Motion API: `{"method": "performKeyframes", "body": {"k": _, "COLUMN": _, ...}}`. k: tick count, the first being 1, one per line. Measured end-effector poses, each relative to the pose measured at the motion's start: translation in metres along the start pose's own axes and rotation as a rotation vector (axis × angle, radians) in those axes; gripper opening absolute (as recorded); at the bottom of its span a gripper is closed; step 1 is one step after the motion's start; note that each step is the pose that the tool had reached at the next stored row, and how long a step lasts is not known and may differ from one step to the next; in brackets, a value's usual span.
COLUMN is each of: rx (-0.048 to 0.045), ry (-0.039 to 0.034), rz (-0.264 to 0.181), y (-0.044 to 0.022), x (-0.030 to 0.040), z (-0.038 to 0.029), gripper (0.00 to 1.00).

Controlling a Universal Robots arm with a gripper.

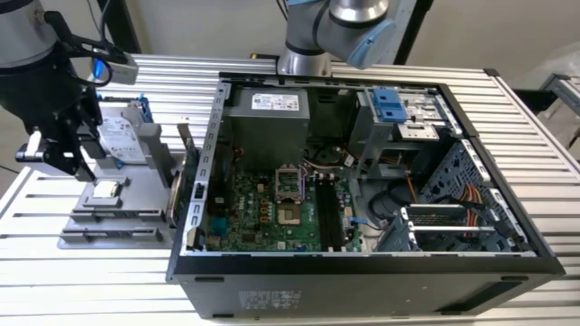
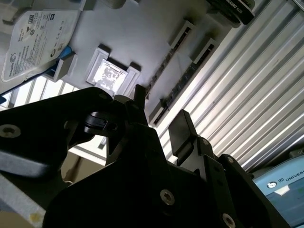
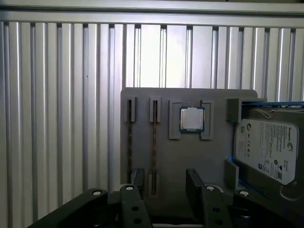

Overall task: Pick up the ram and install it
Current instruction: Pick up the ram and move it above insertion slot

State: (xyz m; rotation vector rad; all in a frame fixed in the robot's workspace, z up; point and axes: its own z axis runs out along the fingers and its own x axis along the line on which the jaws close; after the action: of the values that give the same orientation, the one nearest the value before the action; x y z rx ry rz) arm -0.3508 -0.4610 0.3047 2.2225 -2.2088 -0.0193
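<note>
A table [image 1: 91, 285] of ribbed aluminium slats is carrying everything here. An open black computer case [image 1: 363, 268] is lying on it with its green motherboard [image 1: 263, 210] facing up. A flat grey parts tray [image 1: 91, 239] is sitting just beside the case, toward the exterior view's left.

I am hovering my black gripper [image 1: 73, 170] above that tray. Its two fingers [image 3: 194, 180] are spread apart and are grasping nothing, and grey tray surface is showing in the gap between them in both wrist views.

The long, thin ram stick [image 3: 153, 142] is standing on edge in a narrow slot of the tray, apart from my gripper [image 3: 166, 183], and its line is running toward the gap between my fingers. A second slot [image 3: 129, 135], parallel and just beside it, is holding a similar thin strip. In the second wrist view both slots are showing as dark lines beyond my gripper [image 2: 159, 116].

A small square silver processor chip [image 3: 192, 118] is resting in its own recess next to the slots. A silver hard drive in a blue frame [image 3: 268, 149] is sitting at the tray's far side from them.
</note>
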Motion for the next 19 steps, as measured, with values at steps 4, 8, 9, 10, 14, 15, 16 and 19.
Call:
{"method": "performKeyframes", "body": {"k": 4, "rx": 0.0001, "ry": 0.0000, "rz": 0.000, "y": 0.0000, "x": 0.0012, "z": 0.0025, "gripper": 1.00}}
{"method": "performKeyframes", "body": {"k": 8, "rx": 0.0000, "ry": 0.0000, "rz": 0.000, "y": -0.0001, "x": 0.0024, "z": 0.0053, "gripper": 1.00}}
{"method": "performKeyframes", "body": {"k": 9, "rx": 0.0001, "ry": -0.0001, "rz": 0.000, "y": -0.0001, "x": 0.0026, "z": 0.0060, "gripper": 1.00}}
{"method": "performKeyframes", "body": {"k": 10, "rx": 0.0002, "ry": -0.0001, "rz": 0.000, "y": -0.0001, "x": 0.0027, "z": 0.0067, "gripper": 1.00}}
{"method": "performKeyframes", "body": {"k": 14, "rx": 0.0001, "ry": -0.0001, "rz": 0.001, "y": -0.0001, "x": 0.0028, "z": 0.0096, "gripper": 1.00}}
{"method": "performKeyframes", "body": {"k": 15, "rx": 0.0001, "ry": -0.0001, "rz": 0.001, "y": -0.0001, "x": 0.0029, "z": 0.0103, "gripper": 1.00}}
{"method": "performKeyframes", "body": {"k": 16, "rx": 0.0000, "ry": 0.0000, "rz": 0.001, "y": -0.0001, "x": 0.0029, "z": 0.0110, "gripper": 1.00}}
{"method": "performKeyframes", "body": {"k": 19, "rx": 0.0000, "ry": 0.0000, "rz": 0.002, "y": -0.0002, "x": 0.0029, "z": 0.0130, "gripper": 1.00}}
